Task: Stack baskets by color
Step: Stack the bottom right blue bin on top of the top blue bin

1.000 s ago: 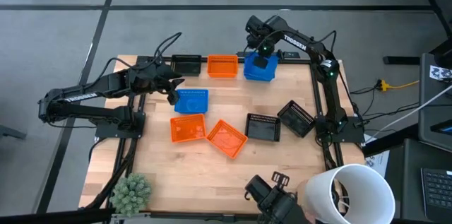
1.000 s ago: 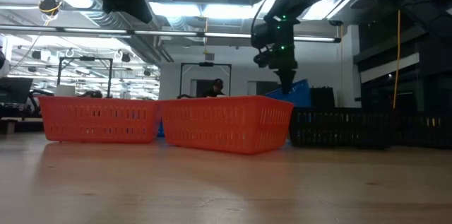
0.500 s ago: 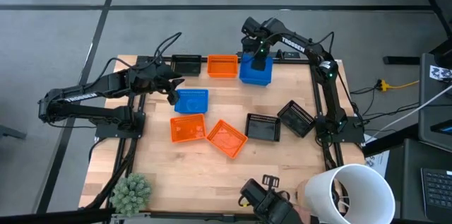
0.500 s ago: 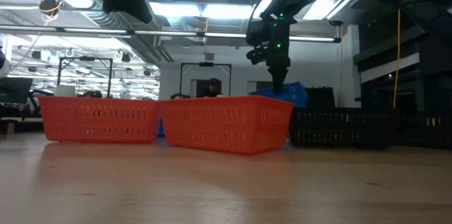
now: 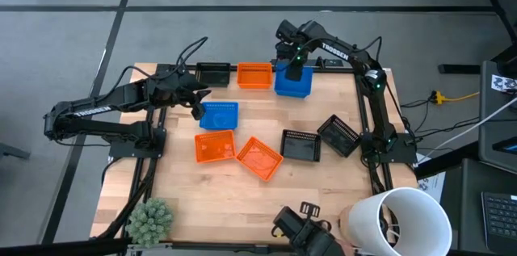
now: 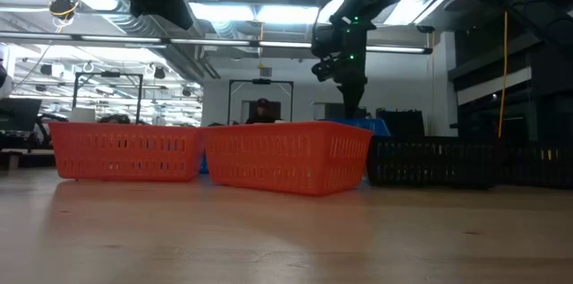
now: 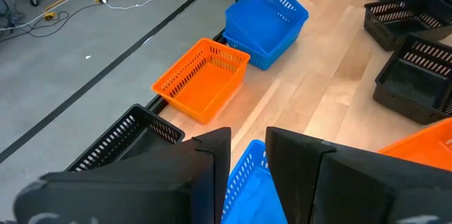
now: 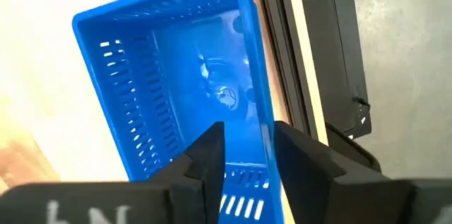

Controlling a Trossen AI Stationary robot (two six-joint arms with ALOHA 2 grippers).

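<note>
Two blue baskets [image 5: 292, 82] sit nested at the table's far edge, the upper one tilted [image 7: 272, 15]. My right gripper [image 8: 248, 150] points down over them, open, its fingers either side of the upper basket's far wall. A third blue basket [image 5: 219, 115] lies flat left of centre. My left gripper [image 7: 247, 157] hovers open above its left end, touching nothing. One orange basket [image 5: 254, 75] and one black basket [image 5: 213, 73] stand along the far edge. Two orange baskets [image 5: 215, 147] [image 5: 259, 157] and two black ones [image 5: 300, 144] [image 5: 338, 135] sit mid-table. My right gripper comes from above, pointing down, one finger inside and one outside the upper blue basket's far wall [image 8: 263, 118]. A gap shows between the fingers, and I cannot tell whether either touches the wall. The basket rests tilted in the blue basket beneath it.
A large white bucket [image 5: 400, 220] stands at the near right corner and a fuzzy green plant [image 5: 150, 218] at the near left. A dark rail [image 8: 289, 54] runs along the far edge just behind the blue stack. Bare wood lies along the near side.
My right gripper has let go of the upper blue basket. The basket hung tilted and lifted a second ago and has sunk into the blue basket below, while the gripper stayed at about the same height.
</note>
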